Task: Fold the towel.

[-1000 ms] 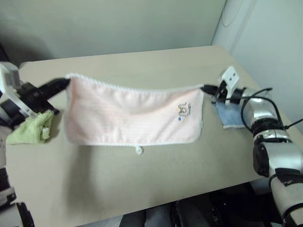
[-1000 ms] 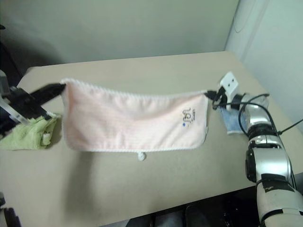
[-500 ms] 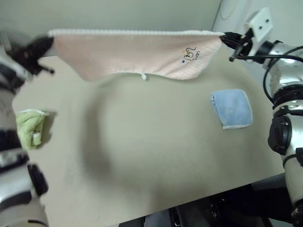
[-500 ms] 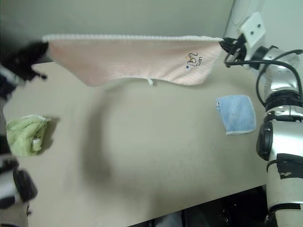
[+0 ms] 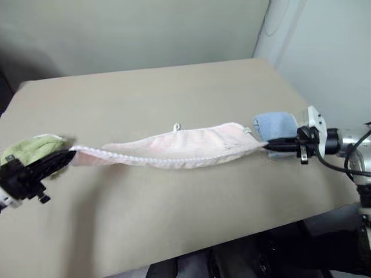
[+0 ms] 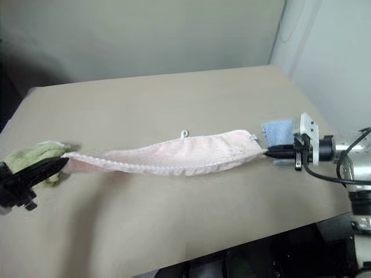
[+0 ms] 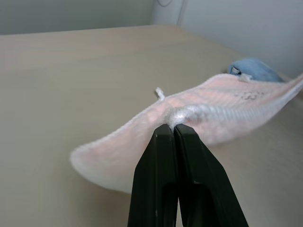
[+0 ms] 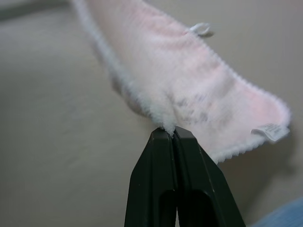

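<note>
The pale pink towel with white edging hangs stretched between both grippers, low over the beige table, sagging in the middle. Its small loop shows at the far edge. My left gripper is shut on the towel's left corner, seen close up in the left wrist view. My right gripper is shut on the right corner, with the towel spreading away from its tips. A small tag hangs at that end.
A light green cloth lies bunched on the table behind my left gripper. A small light blue cloth lies beside my right gripper. The table's front edge runs well clear of the towel. A wall stands behind the table.
Both grippers came down and back toward me with the towel. It went from held high and taut to hanging low over the table, now seen nearly edge-on.
</note>
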You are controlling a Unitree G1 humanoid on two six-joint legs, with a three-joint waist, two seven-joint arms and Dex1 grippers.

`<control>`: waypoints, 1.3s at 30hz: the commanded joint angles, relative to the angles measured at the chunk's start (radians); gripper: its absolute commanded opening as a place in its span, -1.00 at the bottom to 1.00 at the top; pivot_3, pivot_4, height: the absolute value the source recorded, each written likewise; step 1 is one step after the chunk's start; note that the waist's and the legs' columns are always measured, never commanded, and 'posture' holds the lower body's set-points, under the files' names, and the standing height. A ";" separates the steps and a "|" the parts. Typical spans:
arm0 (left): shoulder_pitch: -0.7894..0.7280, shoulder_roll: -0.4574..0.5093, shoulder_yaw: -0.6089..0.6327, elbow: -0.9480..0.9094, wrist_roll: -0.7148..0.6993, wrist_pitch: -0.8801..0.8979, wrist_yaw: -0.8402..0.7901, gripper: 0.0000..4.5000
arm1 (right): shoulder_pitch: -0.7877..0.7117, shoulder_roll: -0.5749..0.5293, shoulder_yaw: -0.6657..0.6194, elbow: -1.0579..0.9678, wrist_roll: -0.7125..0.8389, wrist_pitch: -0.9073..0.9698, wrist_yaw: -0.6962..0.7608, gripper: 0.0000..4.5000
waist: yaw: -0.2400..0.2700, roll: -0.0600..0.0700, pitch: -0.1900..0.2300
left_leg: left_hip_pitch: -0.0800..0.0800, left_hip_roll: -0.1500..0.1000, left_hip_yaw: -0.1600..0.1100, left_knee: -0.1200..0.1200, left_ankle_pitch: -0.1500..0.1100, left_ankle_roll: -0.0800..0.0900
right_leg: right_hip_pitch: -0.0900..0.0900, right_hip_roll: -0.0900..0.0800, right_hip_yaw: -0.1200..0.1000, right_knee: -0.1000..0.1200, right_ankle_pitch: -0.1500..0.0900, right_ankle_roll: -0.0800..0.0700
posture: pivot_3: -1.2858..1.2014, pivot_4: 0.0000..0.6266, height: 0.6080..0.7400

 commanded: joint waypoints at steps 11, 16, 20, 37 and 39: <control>-0.298 0.011 -0.262 0.266 0.208 -0.097 0.205 -0.98 | -0.385 0.206 0.133 0.543 -0.244 -0.265 -0.275 -1.00 | 0.022 0.000 -0.002 | -0.009 -0.003 0.001 0.005 0.000 0.002 | -0.012 -0.002 0.001 0.005 0.011 0.010 | 0.03 -0.52 1.00; -0.492 0.002 -0.354 0.429 0.283 -0.154 0.233 -0.98 | -0.522 0.246 0.156 0.769 -0.322 -0.397 -0.342 -1.00 | 0.025 0.000 -0.002 | -0.029 -0.002 -0.001 0.003 0.009 -0.013 | -0.034 -0.002 -0.001 0.011 0.011 0.009 | 0.03 -0.52 1.00; -0.661 0.021 -0.348 0.502 0.267 -0.179 0.236 -0.98 | -0.642 0.240 0.121 0.871 -0.329 -0.466 -0.391 -1.00 | 0.025 0.000 -0.002 | -0.037 -0.002 -0.001 0.004 0.011 -0.016 | -0.041 -0.002 -0.001 0.011 0.011 0.009 | 0.03 -0.52 1.00; -0.801 0.195 -0.251 0.515 0.196 -0.146 0.064 -0.98 | -0.768 0.146 0.004 0.862 -0.248 -0.474 -0.246 -1.00 | 0.007 0.000 -0.002 | -0.040 -0.001 -0.002 -0.003 0.012 -0.017 | -0.045 -0.002 -0.001 0.007 0.011 0.008 | 0.03 -0.52 1.00; -0.694 0.191 -0.196 0.460 0.157 -0.095 0.039 -0.98 | -0.697 0.136 0.006 0.789 -0.219 -0.425 -0.163 -1.00 | 0.005 -0.001 -0.002 | -0.040 -0.001 -0.002 -0.003 0.012 -0.017 | -0.044 -0.002 -0.001 0.005 0.011 0.008 | 0.03 -0.52 1.00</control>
